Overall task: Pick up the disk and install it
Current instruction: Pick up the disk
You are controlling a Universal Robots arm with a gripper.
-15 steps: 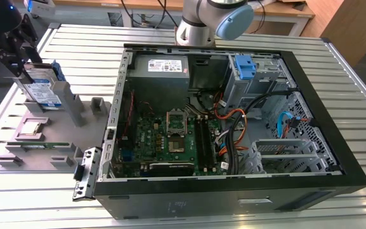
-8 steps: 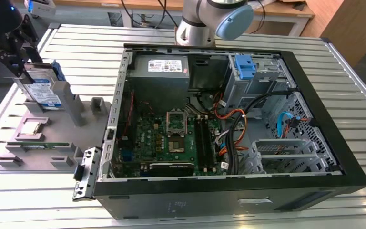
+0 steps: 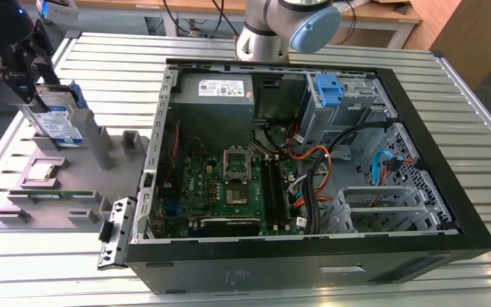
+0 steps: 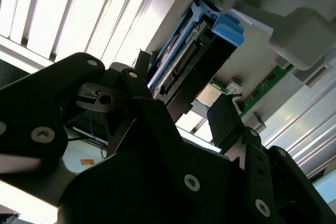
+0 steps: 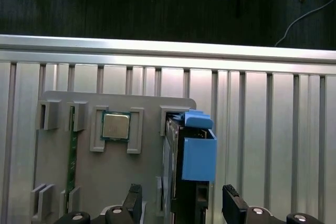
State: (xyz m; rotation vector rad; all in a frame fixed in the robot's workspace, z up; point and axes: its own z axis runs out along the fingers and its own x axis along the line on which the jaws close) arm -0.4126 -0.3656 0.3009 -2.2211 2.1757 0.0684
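The disk, a silver-grey drive with a white-and-blue label and blue rails, stands on edge in a slot of the grey fixture plate at the exterior view's left. My gripper hangs directly over the disk's upper end. In the first wrist view the gripper is open. Its two black fingers stand on either side of the disk, with a small gap on each side. The second wrist view shows the disk's connector edge between the same fingers of the gripper.
An open computer case fills the middle of the slatted metal table, with a blue bracket in its drive bay at the far side. A CPU chip and a memory stick sit on the fixture plate. The arm's base stands behind the case.
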